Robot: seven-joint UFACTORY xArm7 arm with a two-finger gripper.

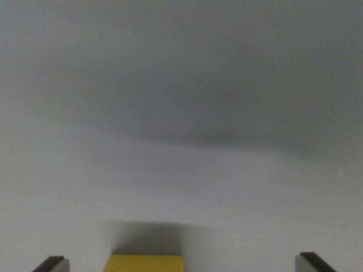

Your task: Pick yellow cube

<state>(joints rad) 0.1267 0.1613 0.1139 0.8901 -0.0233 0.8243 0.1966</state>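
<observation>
Two fingertips (51,263) of my claw (181,264) showed at the bottom corners, spread wide and touching nothing. Between them, nearer the wrist view's left tip, sat the cube (146,263), only its yellow top edge visible, on a grey surface (181,170). Its shadow lay just beyond; the blur hid finer detail.

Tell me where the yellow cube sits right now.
In the wrist view, the yellow cube lies at the bottom edge, left of centre, on the grey surface, between the two fingertips of the gripper, nearer the left one.
</observation>
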